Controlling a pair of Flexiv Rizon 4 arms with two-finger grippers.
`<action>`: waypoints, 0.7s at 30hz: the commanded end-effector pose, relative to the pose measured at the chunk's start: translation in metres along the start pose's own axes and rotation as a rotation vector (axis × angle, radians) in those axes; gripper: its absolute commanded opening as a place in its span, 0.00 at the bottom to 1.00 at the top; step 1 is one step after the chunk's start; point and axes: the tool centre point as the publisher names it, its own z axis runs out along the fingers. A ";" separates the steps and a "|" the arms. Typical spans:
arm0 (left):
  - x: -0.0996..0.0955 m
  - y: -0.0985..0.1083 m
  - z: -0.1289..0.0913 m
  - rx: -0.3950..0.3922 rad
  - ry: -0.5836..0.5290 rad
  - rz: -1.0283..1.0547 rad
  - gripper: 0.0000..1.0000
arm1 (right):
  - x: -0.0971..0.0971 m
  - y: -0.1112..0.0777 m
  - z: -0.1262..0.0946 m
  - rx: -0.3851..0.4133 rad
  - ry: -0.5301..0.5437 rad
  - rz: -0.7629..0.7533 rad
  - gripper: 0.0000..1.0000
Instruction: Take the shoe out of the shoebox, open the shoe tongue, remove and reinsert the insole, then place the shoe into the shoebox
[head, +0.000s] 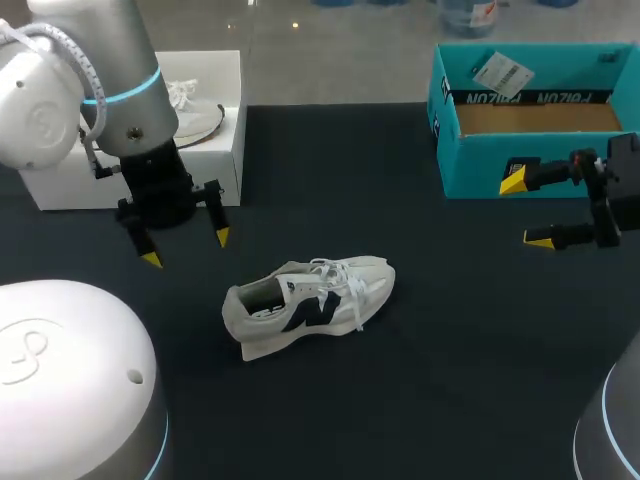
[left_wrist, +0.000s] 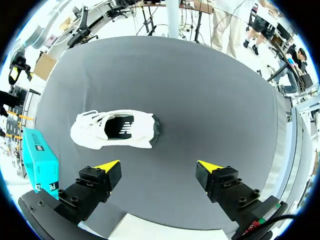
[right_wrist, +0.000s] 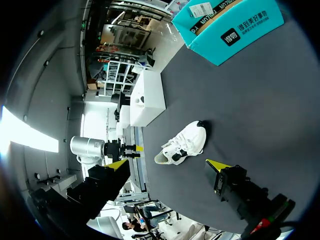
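Observation:
A white sneaker (head: 310, 305) with a dark side logo lies on its sole on the dark tabletop, toe toward the right, laces loose. It shows ahead of the left gripper (left_wrist: 159, 167) as a white sneaker (left_wrist: 116, 129), and ahead of the right gripper (right_wrist: 170, 165) as a small sneaker (right_wrist: 184, 144). The teal shoebox (head: 530, 110) stands open at the back right, its cardboard floor bare; also visible are the shoebox (left_wrist: 40, 161) and shoebox (right_wrist: 227, 25). My left gripper (head: 186, 247) hangs open left of the shoe. My right gripper (head: 528, 208) is open in front of the box, fingers pointing left.
A white box (head: 150, 135) with another white shoe on it stands at the back left, just behind my left arm. White robot housings fill the near left and near right corners of the head view.

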 end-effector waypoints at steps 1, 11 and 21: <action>0.011 0.017 -0.003 0.359 -0.166 -0.528 1.00 | 0.000 -0.001 0.000 -0.002 -0.004 0.002 1.00; 0.051 0.009 -0.003 0.376 -0.383 -0.757 1.00 | 0.000 -0.001 0.000 -0.002 -0.004 0.002 1.00; 0.072 0.014 0.001 0.312 -0.433 -0.888 1.00 | 0.000 -0.001 0.000 -0.002 -0.004 0.002 1.00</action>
